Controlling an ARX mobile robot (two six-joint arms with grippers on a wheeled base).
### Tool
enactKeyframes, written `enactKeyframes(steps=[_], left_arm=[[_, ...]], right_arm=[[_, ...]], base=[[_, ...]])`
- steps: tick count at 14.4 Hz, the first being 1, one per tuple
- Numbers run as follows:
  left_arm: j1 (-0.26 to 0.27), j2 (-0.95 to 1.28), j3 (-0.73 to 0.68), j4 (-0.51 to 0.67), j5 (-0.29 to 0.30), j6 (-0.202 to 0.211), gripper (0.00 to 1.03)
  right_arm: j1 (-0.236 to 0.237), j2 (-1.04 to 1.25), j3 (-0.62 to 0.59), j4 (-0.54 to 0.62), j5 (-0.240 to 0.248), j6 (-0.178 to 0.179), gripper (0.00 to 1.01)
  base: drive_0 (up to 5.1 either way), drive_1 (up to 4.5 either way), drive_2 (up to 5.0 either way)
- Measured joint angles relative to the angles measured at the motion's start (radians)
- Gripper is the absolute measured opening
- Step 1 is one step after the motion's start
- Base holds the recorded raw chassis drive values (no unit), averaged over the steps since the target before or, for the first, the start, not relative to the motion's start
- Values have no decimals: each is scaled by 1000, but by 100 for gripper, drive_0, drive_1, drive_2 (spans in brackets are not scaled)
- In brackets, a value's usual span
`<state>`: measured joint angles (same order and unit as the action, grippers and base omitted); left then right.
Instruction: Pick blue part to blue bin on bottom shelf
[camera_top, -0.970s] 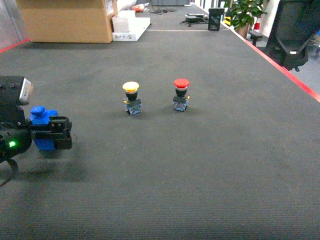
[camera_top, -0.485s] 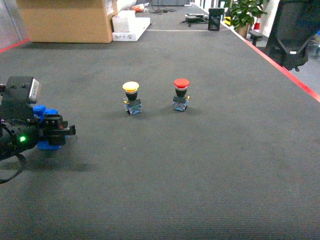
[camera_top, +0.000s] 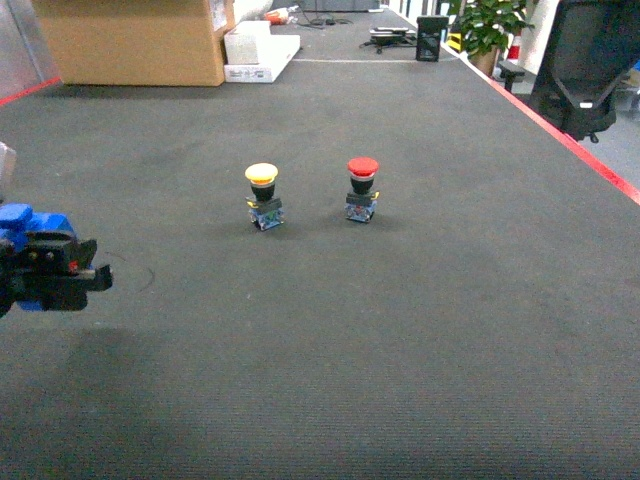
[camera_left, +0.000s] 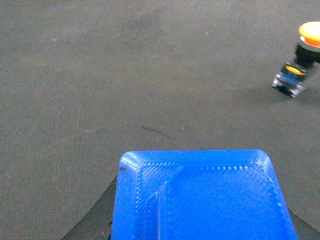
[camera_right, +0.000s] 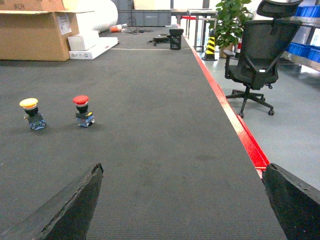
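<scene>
Left tool (camera_top: 55, 275) clamps blue part (camera_left: 200, 197), ribbed face, chamfered corners, frame bottom; right tool (camera_right: 180, 200) spread wide.

Black left claw (camera_top: 60, 280) with a small red light

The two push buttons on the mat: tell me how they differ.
The yellow-capped button has a yellow cap; the red-capped button has a red one. In the head view the yellow-capped button stands left and a little nearer the camera, the red-capped button right. Both stand upright on the dark mat, apart, on alike dark bases.
</scene>
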<state>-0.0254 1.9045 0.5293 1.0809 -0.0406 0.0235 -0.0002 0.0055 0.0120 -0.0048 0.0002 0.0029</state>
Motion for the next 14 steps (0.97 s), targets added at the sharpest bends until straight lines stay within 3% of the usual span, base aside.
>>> enactKeyframes(steps=[2,4,5,8,11,12,14], left_arm=[[-8,-233,-192,-101,-51,-16,44],[-21,-543,-214,-234,-132,-23,44],[-59,-697,-213,-325,-175,-32,44],[-220,-1072,-277,-613,-407,-58,44],[-487,-1378,-293,-892,-705,-96,43],[-541,-1443,-293,-948,-759,-99,43],[-586,-1581,-293,-1057,-779,-98,43]], right_arm=[[0,0,0,0,0,0,98],[0,0,0,0,0,0,98],[0,0,0,0,0,0,98],[0,0,0,0,0,0,98],[0,0,0,0,0,0,98],[0,0,0,0,0,0,98],[0,0,0,0,0,0,98]], base=[[0,0,0],[0,0,0],[0,0,0],[0,0,0],[0,0,0],[0,0,0],[0,0,0]])
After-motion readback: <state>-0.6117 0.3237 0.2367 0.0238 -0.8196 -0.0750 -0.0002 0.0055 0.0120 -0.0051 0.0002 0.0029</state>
